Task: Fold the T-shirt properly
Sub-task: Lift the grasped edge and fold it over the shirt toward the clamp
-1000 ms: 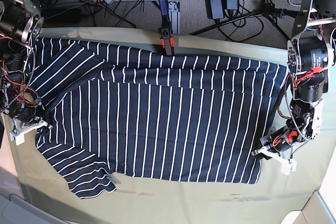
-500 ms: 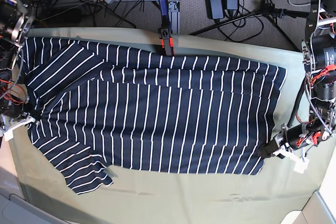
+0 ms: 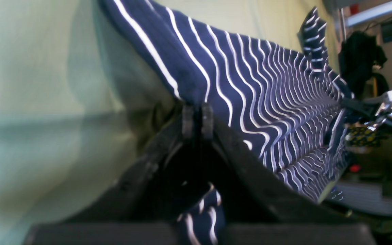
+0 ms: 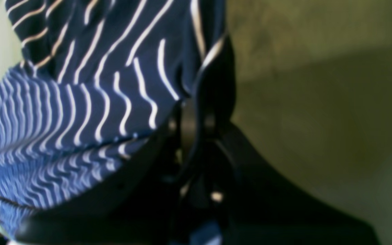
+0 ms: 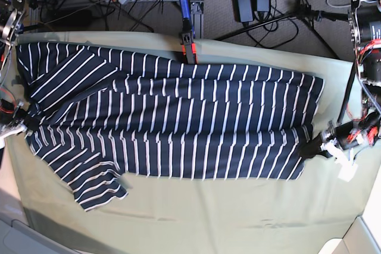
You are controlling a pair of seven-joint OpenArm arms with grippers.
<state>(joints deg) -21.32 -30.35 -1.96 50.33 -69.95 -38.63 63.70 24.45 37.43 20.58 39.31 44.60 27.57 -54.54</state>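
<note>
Since a second ago both arms have drawn outward toward the side edges of the table (image 5: 196,230), and the T-shirt (image 5: 178,129) has been pulled longer and flatter, its near hem now running straighter and lying farther from the table's front edge. The table, covered in pale green cloth, carries the T-shirt across most of its width; the shirt reaches from the left edge almost to the right edge, with its far edge close to the back edge and a bare green strip along the front. One sleeve lies toward the front left corner, the other toward the back left corner. The left gripper (image 5: 311,149), near the table's right edge, is clenched on the shirt's near right corner; its wrist view shows the fingertips (image 3: 197,119) pressed together over striped fabric. The right gripper (image 5: 27,124), at the left edge, is likewise clamped on the T-shirt, cloth bunched between its fingers (image 4: 196,122).
</note>
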